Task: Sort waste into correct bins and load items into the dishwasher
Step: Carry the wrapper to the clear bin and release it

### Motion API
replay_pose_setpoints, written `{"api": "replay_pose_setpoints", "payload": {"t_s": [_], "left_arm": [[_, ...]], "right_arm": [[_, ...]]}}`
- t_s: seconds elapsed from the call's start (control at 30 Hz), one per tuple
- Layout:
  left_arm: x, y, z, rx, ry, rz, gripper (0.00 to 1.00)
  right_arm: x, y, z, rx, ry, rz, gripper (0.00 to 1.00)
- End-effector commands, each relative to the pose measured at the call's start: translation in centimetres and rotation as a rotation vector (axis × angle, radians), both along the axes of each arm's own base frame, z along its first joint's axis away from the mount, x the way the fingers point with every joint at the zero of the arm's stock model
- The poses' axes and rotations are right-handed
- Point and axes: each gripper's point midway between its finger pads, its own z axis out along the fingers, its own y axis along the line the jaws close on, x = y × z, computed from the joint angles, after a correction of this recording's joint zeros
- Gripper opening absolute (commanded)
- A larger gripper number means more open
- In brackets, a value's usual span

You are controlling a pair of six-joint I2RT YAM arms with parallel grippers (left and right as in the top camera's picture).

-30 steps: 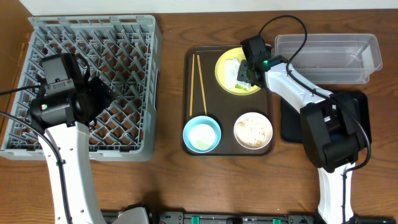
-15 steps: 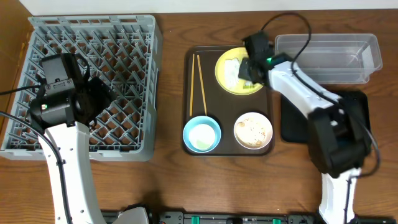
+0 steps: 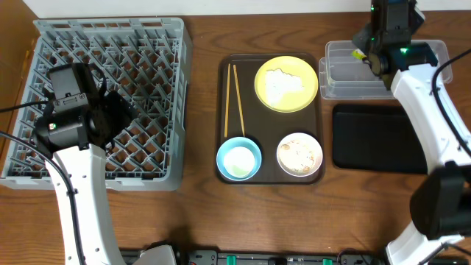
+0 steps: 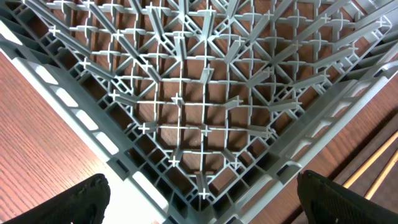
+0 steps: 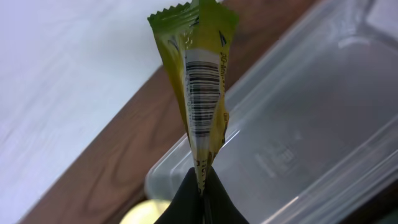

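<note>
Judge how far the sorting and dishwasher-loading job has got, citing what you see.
Done: nothing yet; the dish rack holds no dishes. In hand: the right hand pinches the green wrapper above the clear tub, not yet released. Left: white scraps on the yellow plate, then the plate, blue bowl, white bowl and chopsticks, all on the brown tray.

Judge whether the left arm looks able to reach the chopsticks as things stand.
Probably yes: the left tool hangs open and empty over the dish rack, and the chopsticks lie uncovered on the brown tray just beside it, with nothing above them.
</note>
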Motion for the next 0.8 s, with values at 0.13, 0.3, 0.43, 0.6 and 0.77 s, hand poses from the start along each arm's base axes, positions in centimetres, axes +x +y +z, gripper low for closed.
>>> {"api": "replay_pose_setpoints", "payload": {"t_s": [0.13, 0.3, 0.43, 0.6, 0.77], "left_arm": [[-0.1, 0.3, 0.1, 0.003, 0.000, 0.016, 0.98], [-0.1, 0.3, 0.1, 0.003, 0.000, 0.016, 0.98], [-0.1, 0.3, 0.1, 0.003, 0.000, 0.016, 0.98], [-0.1, 0.3, 0.1, 0.003, 0.000, 0.016, 0.98], [-0.1, 0.3, 0.1, 0.003, 0.000, 0.016, 0.98]], "right_arm": [[2.3, -0.6, -4.8, 0.171, 0.007, -0.111, 0.39], [1.7, 1.0, -2.8, 0.187, -0.005, -0.047, 0.48], [1.1, 2.1, 0.4, 0.189, -0.063, -0.010, 0.74], [-0.3, 7.3, 4.1, 0.128, -0.110, 0.229, 0.79], [-2.0, 17.4, 5.2, -0.036, -0.179, 0.710, 0.91]]}}
